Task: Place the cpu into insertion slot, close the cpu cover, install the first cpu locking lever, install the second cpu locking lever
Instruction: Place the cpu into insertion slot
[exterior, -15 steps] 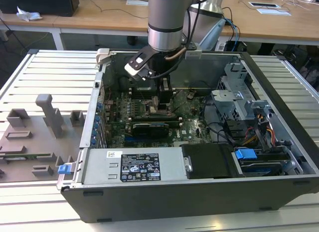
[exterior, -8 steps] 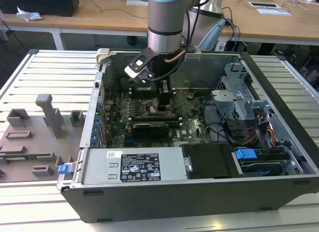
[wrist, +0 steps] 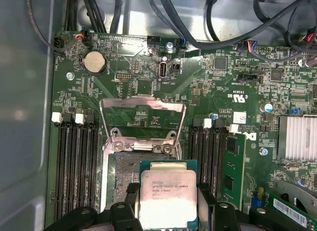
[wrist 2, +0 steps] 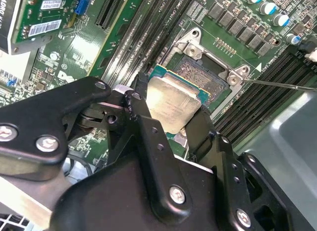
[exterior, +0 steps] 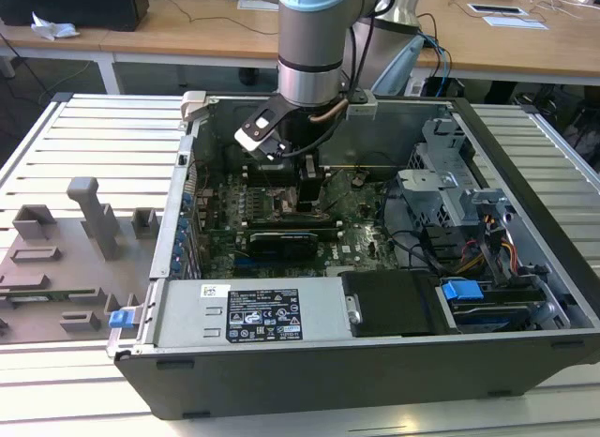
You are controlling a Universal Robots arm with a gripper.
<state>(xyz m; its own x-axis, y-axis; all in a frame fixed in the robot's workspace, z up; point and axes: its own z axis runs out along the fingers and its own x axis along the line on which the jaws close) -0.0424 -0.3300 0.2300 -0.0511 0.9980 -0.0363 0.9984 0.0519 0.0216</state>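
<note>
Gripper point(wrist 2: 167, 114) pinches cpu point(wrist: 168, 197) by two edges, just above insertion slot point(wrist 2: 204, 75); cpu cover point(wrist: 142, 108) stands open. Risk: chip lands skewed or offset, socket pins bend.

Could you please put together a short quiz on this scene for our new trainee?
1. True or false: the cpu cover is shut over the socket.
2. What is held in the gripper? A) the cpu B) a memory stick C) a cable
3. Short answer: is the cpu seated squarely in the socket?

Key:
1. False. The cover stands open behind the socket.
2. A.
3. No. It is held offset over one edge, and part of the contact field is bare.
</note>
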